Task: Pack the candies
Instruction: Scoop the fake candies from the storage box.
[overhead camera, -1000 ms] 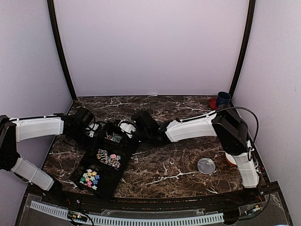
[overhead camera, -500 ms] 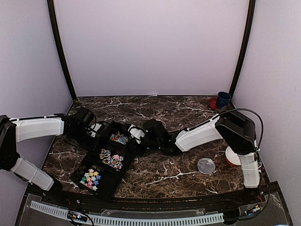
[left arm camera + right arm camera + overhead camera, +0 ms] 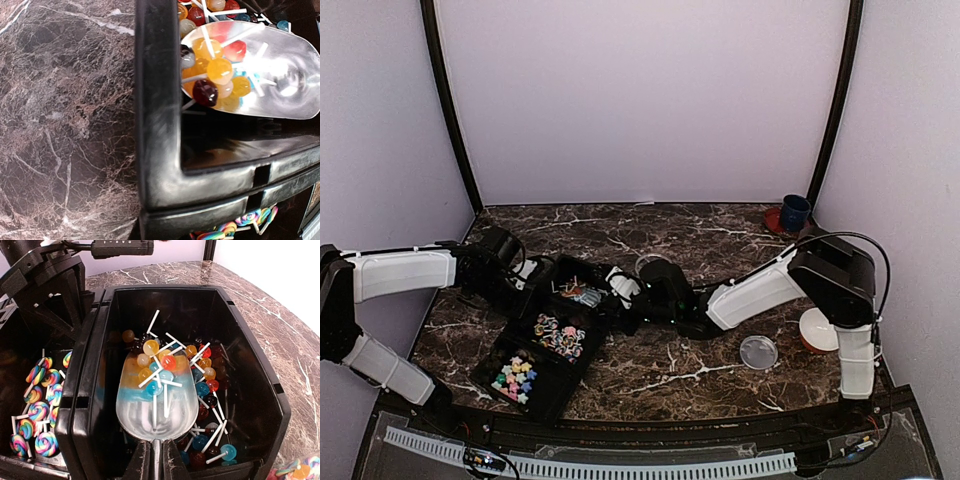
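Note:
Candies lie sorted in a black three-compartment tray: pastel stars nearest, rainbow swirl lollipops in the middle, ball lollipops in the far compartment. My right gripper is shut on the handle of a clear scoop, which hovers over the far compartment carrying several ball lollipops. In the top view the right gripper sits at the tray's right side. My left gripper is at the tray's left side, shut on the rim; its fingers are hidden in the left wrist view.
A clear round lid lies on the marble to the right. A white bowl sits by the right arm's base. A blue cup on a red dish stands at the back right corner. Purple walls close in the table.
My right gripper has drawn back to the right with the scoop, now loaded with lollipops, and its forearm has swung rightward. The left arm has stayed put.

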### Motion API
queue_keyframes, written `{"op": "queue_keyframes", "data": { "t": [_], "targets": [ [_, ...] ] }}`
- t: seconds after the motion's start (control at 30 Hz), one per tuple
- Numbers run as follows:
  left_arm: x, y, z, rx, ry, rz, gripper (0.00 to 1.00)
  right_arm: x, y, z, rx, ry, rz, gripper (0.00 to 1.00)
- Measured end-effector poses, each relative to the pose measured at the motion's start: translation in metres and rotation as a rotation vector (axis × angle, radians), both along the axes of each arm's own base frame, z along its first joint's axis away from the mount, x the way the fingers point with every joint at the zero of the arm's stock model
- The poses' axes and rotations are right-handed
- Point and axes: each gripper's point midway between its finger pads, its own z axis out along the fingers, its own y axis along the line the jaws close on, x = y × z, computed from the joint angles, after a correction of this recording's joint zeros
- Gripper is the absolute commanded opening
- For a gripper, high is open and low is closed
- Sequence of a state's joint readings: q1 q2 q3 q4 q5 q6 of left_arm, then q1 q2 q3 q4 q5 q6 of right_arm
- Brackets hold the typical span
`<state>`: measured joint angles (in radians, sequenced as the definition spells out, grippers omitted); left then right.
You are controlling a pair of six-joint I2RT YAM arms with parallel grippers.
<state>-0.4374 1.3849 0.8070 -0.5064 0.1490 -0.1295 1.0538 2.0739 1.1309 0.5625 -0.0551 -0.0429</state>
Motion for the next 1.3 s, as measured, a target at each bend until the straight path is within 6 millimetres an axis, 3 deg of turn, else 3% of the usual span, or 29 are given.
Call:
{"op": "queue_keyframes", "data": {
  "t": [0.73, 1.3],
  "targets": [
    [0.004, -0.01, 0.005, -0.048, -0.019, -0.02, 0.0, 0.002, -0.016, 0.02, 0.062, -0.064, -0.05, 0.0],
    [0.003, -0.013, 0.006, -0.064, -0.016, -0.027, 0.0, -0.002, -0.026, 0.023, 0.097, -0.085, -0.047, 0.0]
  ]
}}
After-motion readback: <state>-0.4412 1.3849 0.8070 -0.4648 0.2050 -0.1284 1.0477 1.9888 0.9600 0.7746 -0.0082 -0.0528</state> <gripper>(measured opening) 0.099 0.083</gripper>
